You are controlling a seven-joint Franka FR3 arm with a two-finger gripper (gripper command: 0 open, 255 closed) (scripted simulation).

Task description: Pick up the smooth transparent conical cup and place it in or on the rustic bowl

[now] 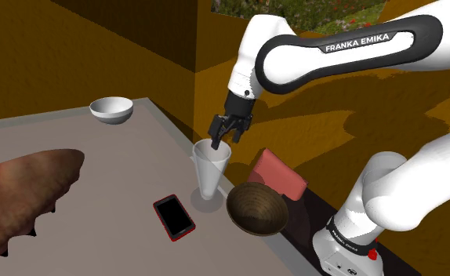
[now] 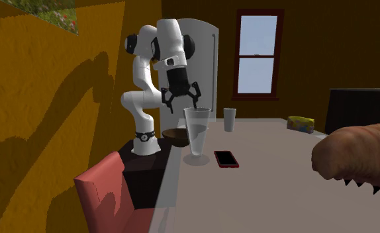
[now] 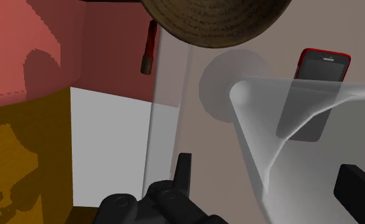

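The one black hand (image 1: pixel 225 139) is spread, its two fingers (image 3: pixel 184 173) standing well apart and pinching nothing. It hangs fingers-down just over the rim of the single clear conical cup (image 1: pixel 212 166). In the wrist view the cup's wall lies between the fingers, but whether either one touches it cannot be told. The cup stands upright on its narrow foot near the bench edge.

Just beside the cup, toward the arm's base, sits one dark brown ribbed bowl (image 1: pixel 256 209). One red-edged black phone (image 1: pixel 174 216) lies flat on the cup's other side. Farther out there is one white bowl (image 1: pixel 111 109). The second exterior view also shows one small pale tumbler (image 2: pixel 230 120) and one yellow-green packet (image 2: pixel 301 123). One big brown lumpy mass (image 1: pixel 23 196) lies across the far part of the bench (image 1: pixel 121 172).

The bench is flat and grey. One pinkish-red chair (image 1: pixel 279 175) stands against its edge beside the bowl. The walls are ochre, with one dark-framed window (image 2: pixel 258 56).

The white arm (image 1: pixel 333 47) rises from its base, bends over the bench, and turns its wrist straight down.
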